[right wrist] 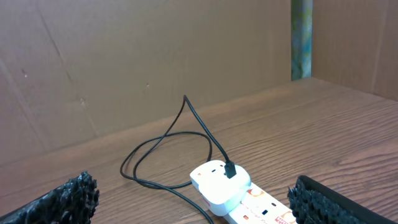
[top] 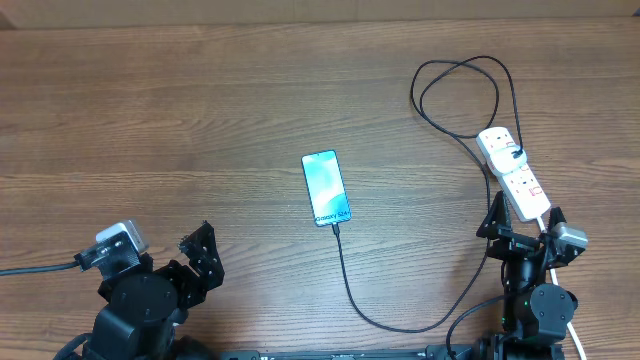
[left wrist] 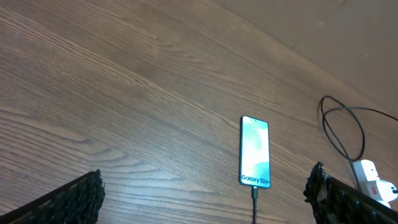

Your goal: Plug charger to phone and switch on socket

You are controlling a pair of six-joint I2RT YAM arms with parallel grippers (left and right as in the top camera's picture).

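The socket (top: 515, 175) lies just ahead of the right gripper (top: 523, 222), at its 12 o'clock, with its long axis running 11 to 5 on the wooden table (top: 150, 120). The left gripper (top: 198, 250) is well apart. Both grippers are spread wide and hold nothing. The phone (top: 326, 187) lies mid-table, and the charger (top: 350, 290) meets its 6 o'clock end. There is open wood on both sides.

phone (top: 326, 188) ctr, screen up | charger (top: 344, 262) at its btm | socket (top: 513, 172) R

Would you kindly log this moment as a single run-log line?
left fingers: open, empty | right fingers: open, empty | charger cable: tip at phone bottom edge | plug head: in power strip, on/off unclear
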